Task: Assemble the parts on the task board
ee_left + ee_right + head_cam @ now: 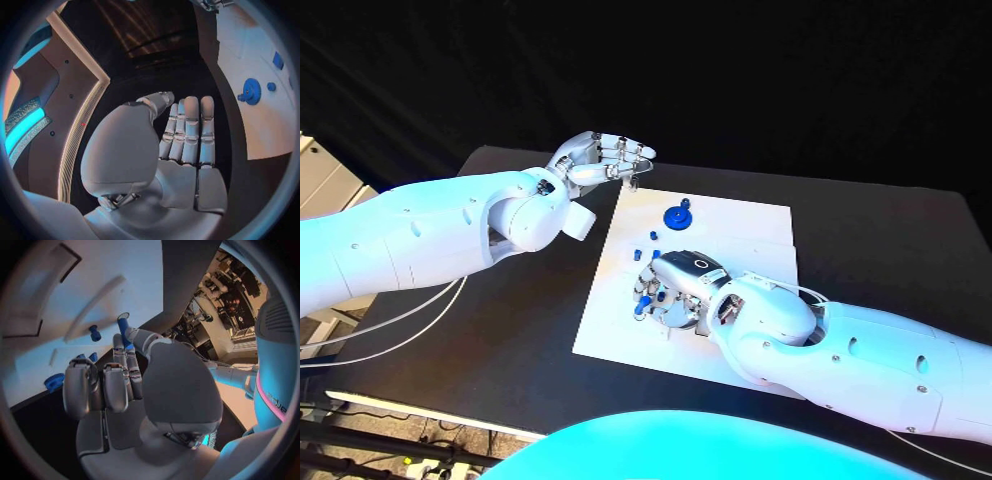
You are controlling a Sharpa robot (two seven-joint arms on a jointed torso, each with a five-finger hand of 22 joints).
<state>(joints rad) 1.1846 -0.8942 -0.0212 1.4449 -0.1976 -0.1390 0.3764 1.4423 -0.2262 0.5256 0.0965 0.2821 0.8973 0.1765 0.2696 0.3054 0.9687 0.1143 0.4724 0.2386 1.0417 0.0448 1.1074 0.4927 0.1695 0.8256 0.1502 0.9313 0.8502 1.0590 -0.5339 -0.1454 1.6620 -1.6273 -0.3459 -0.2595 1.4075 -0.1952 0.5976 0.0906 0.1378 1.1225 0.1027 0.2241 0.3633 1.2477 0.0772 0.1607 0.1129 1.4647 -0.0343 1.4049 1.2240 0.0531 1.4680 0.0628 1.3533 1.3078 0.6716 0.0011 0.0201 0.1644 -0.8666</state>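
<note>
The white task board (750, 232) lies in the middle of the black table. A blue gear (678, 215) sits near its far edge, with small blue pieces (652, 237) just in front of it. My right hand (682, 285) is well above the board's middle-left and several small blue parts (642, 298). In the right wrist view its thumb and a fingertip pinch an upright blue peg (123, 324), and the other fingers (81, 385) are curled. My left hand (603, 160) hovers beyond the board's far-left corner, holding nothing, its fingers (190, 125) straight and side by side.
The left wrist view shows the board (262, 125) beside the hand with the gear (252, 91) and two small blue pieces (271, 86). In the right wrist view a blue gear (54, 381) and a small blue stud (94, 332) lie beyond the hand. Bare black table (877, 230) surrounds the board.
</note>
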